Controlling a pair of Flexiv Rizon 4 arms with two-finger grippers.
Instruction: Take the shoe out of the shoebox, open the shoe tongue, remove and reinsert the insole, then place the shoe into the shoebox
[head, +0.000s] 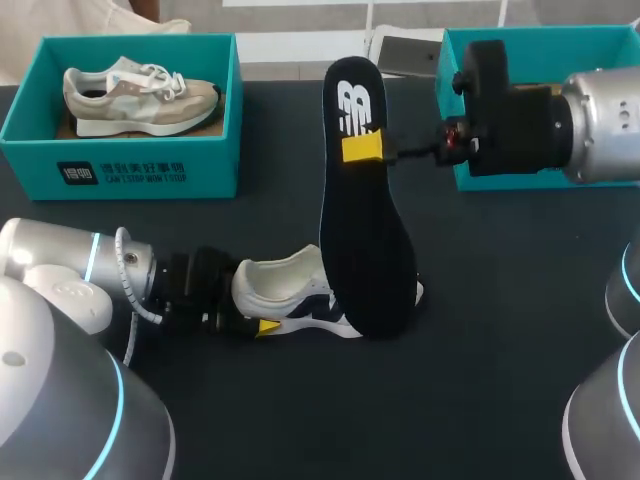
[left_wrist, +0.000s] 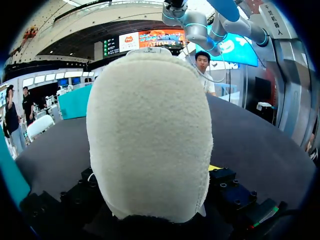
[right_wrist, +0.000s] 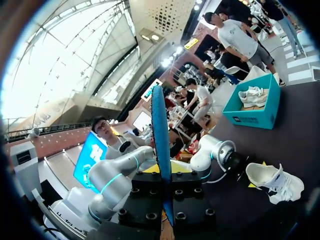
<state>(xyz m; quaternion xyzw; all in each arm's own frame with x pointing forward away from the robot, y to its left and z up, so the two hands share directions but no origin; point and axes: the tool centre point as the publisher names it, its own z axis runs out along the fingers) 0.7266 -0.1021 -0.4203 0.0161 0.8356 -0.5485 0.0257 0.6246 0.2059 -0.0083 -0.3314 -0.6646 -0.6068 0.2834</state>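
We work over a dark table, our left arm coming in low from the near left and our right arm reaching in from the far right. Two teal shoeboxes stand along the far edge: the left shoebox holds a beige shoe lying on its side, and the right shoebox is largely hidden behind our right arm. Between them the black insole stands almost upright, heel end raised and toe end down by the front of the white shoe. That shoe sits on the table near the middle, well apart from both boxes, with its heel turned toward our left arm. Our right gripper is clamped on the upper part of the insole, and in the right wrist view the insole shows edge-on, pinched between the fingers. Our left gripper grips the white shoe at the heel. In the left wrist view the fleecy heel fills the space just ahead of it, and from the right wrist view a yellow tip shows on either side of the shoe.
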